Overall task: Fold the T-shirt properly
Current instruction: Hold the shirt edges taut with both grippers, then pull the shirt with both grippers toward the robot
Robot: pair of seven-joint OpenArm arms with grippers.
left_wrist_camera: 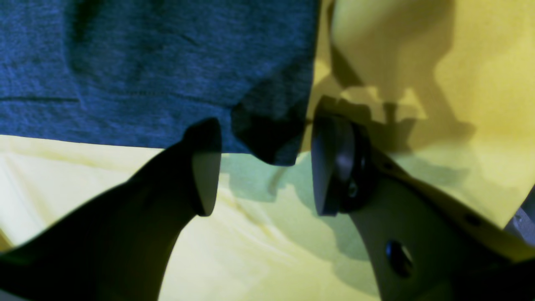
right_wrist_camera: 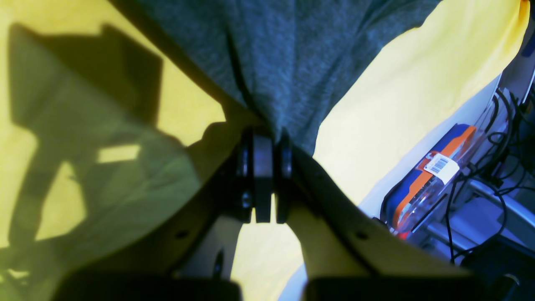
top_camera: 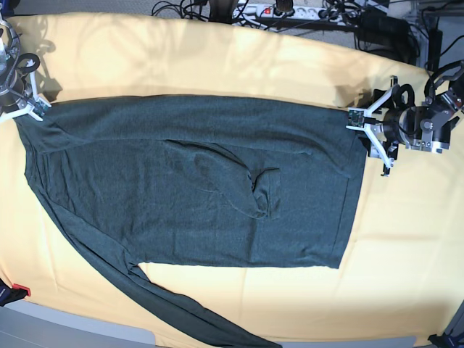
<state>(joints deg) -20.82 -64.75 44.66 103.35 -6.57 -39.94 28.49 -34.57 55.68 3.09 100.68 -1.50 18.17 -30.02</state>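
Lying: T-shirt (top_camera: 196, 188) spread flat across the yellow cloth (top_camera: 217, 65), body wide, one long sleeve (top_camera: 174, 308) trailing toward the near edge, the other folded onto the chest.
Left gripper (left_wrist_camera: 263, 167): jaws apart, a hem corner between the pads, touching neither; at the shirt's far corner on the base view's right.
Right gripper (right_wrist_camera: 267, 175): clamped shut on bunched T-shirt fabric at the opposite corner.
Beyond: cables (top_camera: 217, 9) and a power strip (top_camera: 264, 11) past the table's far edge.

Yellow-covered table (top_camera: 217, 65), power strip (top_camera: 279, 11) behind
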